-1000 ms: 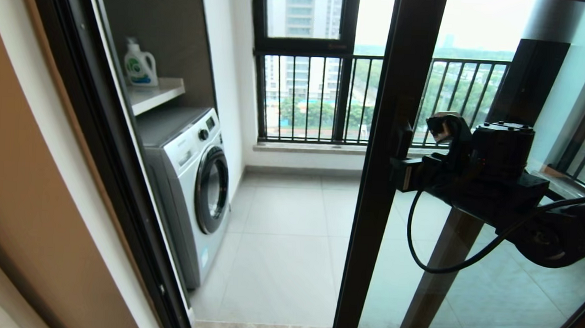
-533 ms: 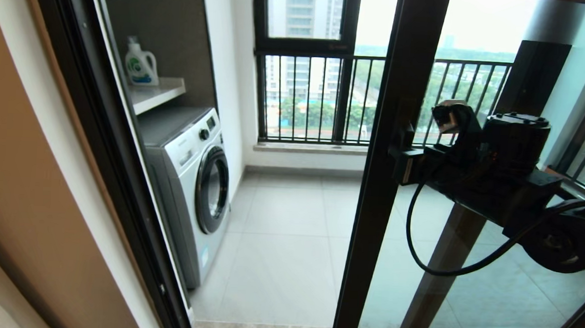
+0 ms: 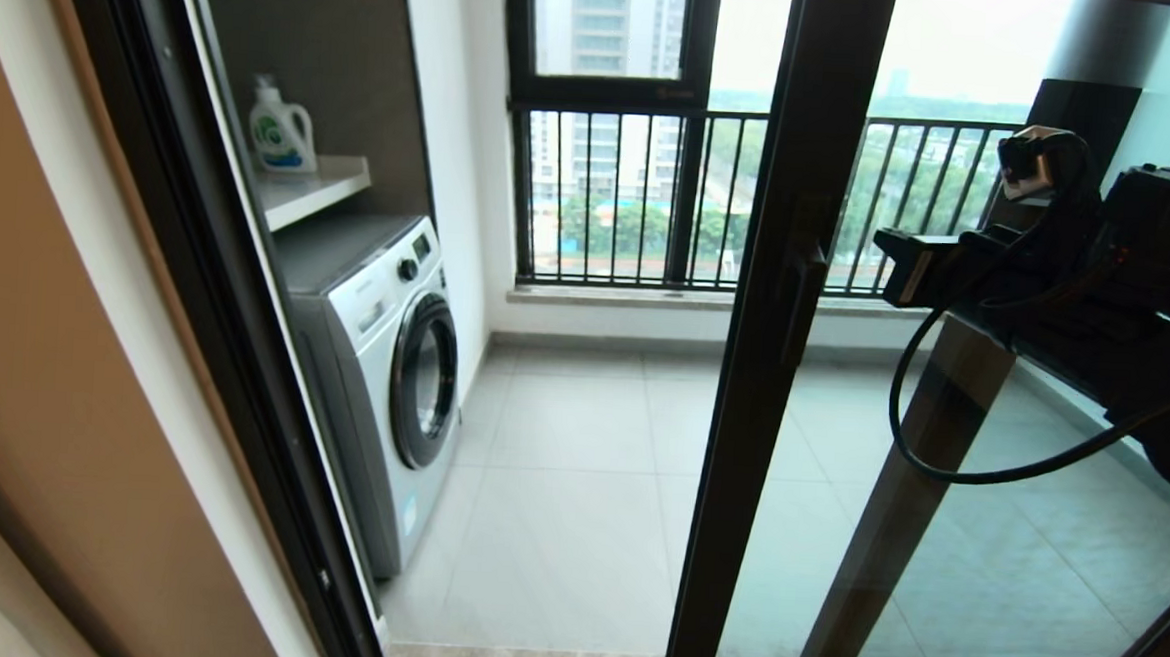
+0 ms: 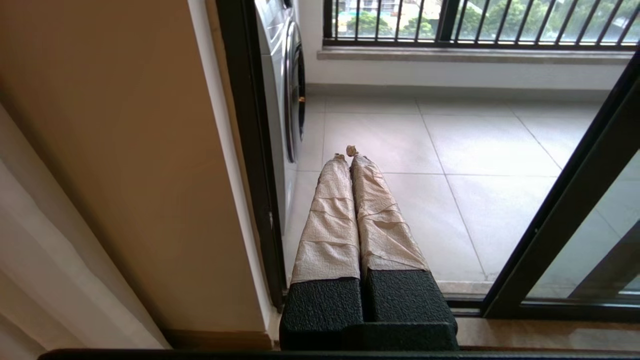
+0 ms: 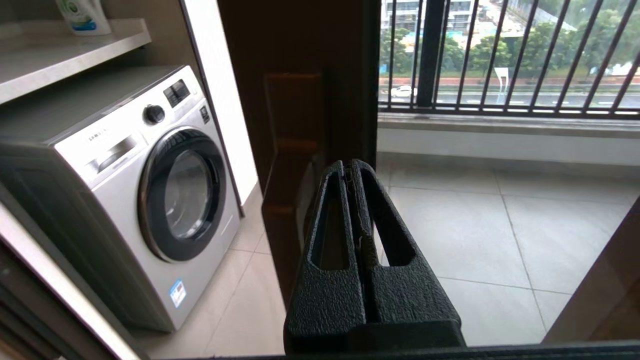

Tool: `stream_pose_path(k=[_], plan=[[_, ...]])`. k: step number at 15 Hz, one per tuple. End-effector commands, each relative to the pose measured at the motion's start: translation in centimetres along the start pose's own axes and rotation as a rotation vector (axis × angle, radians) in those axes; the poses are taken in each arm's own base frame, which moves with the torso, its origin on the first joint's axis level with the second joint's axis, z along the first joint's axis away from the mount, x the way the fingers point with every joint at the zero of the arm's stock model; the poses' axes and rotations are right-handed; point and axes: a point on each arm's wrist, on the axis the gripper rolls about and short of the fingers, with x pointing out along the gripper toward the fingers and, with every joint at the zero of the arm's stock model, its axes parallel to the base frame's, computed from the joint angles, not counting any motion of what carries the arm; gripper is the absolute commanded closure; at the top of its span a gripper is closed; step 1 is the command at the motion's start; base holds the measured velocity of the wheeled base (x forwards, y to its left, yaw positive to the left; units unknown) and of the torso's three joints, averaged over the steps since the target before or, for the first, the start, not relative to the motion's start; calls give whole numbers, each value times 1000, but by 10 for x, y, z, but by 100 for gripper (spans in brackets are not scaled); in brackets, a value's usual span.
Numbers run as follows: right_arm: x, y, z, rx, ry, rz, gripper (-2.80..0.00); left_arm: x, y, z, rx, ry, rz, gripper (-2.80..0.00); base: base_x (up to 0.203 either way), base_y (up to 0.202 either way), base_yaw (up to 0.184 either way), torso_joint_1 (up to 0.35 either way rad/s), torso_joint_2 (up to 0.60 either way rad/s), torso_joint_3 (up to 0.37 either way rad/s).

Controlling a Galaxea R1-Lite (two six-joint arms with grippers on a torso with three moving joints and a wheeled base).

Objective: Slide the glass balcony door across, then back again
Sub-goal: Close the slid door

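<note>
Door (image 3: 813,180) mid-frame, half open. Right gripper (image 5: 350,167) closed, empty, right of handle (image 3: 795,299). Press handle edge squarely, push level.

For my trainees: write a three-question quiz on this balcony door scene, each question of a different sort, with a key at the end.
1. True or false: the right gripper is touching the handle of the glass balcony door.
2. Which item stands on the shelf above the washing machine? A) towel B) detergent bottle C) basket
3. Fill in: the left gripper has its taped fingers pressed ____.

Key: 1 false, it hangs apart from the handle; 2 B; 3 together.
</note>
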Motion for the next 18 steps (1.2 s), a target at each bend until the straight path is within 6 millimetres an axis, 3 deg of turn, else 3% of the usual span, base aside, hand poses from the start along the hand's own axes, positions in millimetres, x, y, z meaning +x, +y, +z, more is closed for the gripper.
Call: stream_pose_path(k=[1,5,9,15,18], plan=[[10,-12,-9,-1,18,-31,0,0,0,0,0,1,0,0,0,0,0,0,0,0],[26,-12,-37,3,92,-28,0,0,0,0,0,1,0,0,0,0,0,0,0,0],[35,-3,-51,8,126,3,0,0,0,0,0,1,0,0,0,0,0,0,0,0],[42,31,-47,56,105,83,0,0,0,0,0,1,0,0,0,0,0,0,0,0],[44,37,-55,80,129,95,0,0,0,0,0,1,0,0,0,0,0,0,0,0]])
